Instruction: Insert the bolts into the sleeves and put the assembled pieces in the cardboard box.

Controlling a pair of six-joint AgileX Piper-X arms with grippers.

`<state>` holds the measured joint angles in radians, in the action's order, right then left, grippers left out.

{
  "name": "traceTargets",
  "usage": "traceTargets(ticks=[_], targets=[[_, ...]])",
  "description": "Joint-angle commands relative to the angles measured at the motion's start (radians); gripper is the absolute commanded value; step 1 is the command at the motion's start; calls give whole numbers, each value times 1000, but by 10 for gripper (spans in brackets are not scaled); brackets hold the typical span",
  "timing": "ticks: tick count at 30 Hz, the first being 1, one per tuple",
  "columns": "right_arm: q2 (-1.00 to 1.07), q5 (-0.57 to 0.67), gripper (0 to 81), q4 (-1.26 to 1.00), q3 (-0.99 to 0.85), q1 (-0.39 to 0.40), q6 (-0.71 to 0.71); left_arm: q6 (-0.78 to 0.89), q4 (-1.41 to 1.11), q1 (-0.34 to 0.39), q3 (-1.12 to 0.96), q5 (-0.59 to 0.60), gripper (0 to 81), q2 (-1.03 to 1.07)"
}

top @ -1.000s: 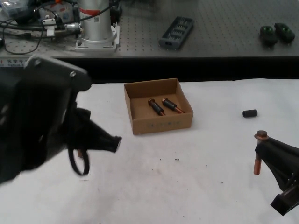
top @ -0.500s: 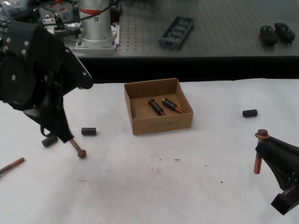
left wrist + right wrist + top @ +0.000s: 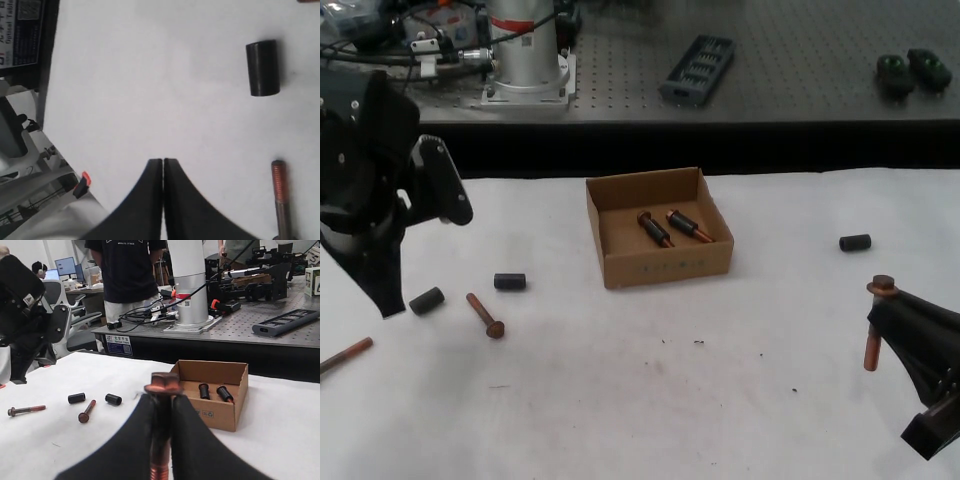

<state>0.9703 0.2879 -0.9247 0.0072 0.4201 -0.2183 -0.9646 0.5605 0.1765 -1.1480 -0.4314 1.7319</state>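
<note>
Swinging back toward 9 o'clock, the left arm has cleared the left part of the tabletop [image 3: 650, 400]. A second ago its dark bulk covered that side, and half a second ago its tip stood right at a loose bolt [image 3: 483, 314]. That bolt now lies flat and uncovered at 8 o'clock from the cardboard box [image 3: 660, 268], apart from the arm. Two black sleeves have also come into sight: the nearer sleeve [image 3: 510, 282] at 9 o'clock from the box, and the farther sleeve [image 3: 426, 300] beyond it, close to the arm.

The left hand [image 3: 163, 165] is clenched on nothing, its fingers pressed together above bare white tabletop. The right hand [image 3: 161, 399] has not moved. It grasps the held bolt [image 3: 161, 384] upright, head on top, at 4 o'clock from the box. A third sleeve [image 3: 855, 242] lies at 3 o'clock from the box. Two assembled pieces [image 3: 672, 228] lie side by side inside the box.

It looks as if the left arm let the loose bolt go, so no pairing is under way on that side. Three bolts and three sleeves seem left to join.

An edge bolt [image 3: 345, 355] at 8 o'clock is cut off by the frame. The right arm is cut off at 4 o'clock. The held bolt's upper shank is hidden between the fingers.
</note>
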Motion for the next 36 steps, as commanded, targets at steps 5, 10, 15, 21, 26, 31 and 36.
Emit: traceTargets(ticks=[5, 10, 15, 21, 26, 31, 36], targets=[[-5, -26, 66, -48, -7, 1, -28, 71, 31, -18, -62, 158, 6, 69], [-5, -32, 66, -48, -7, 1, -28, 162, 48, -23, -123, 267, 6, 108], [-5, -32, 66, -63, -7, 1, -5, 250, 152, -40, -209, 373, 6, 142], [-5, -32, 66, -63, -7, 1, -5, 337, 183, -79, -247, 445, 22, 168], [-5, -32, 66, -70, -7, 1, -5, 337, 206, -88, -247, 443, 104, 180], [-5, -32, 66, -70, -7, 1, -5, 335, 222, -88, -247, 443, 104, 196], [-5, -32, 66, -70, -7, 1, -5, 328, 226, -88, -247, 443, 109, 212]])
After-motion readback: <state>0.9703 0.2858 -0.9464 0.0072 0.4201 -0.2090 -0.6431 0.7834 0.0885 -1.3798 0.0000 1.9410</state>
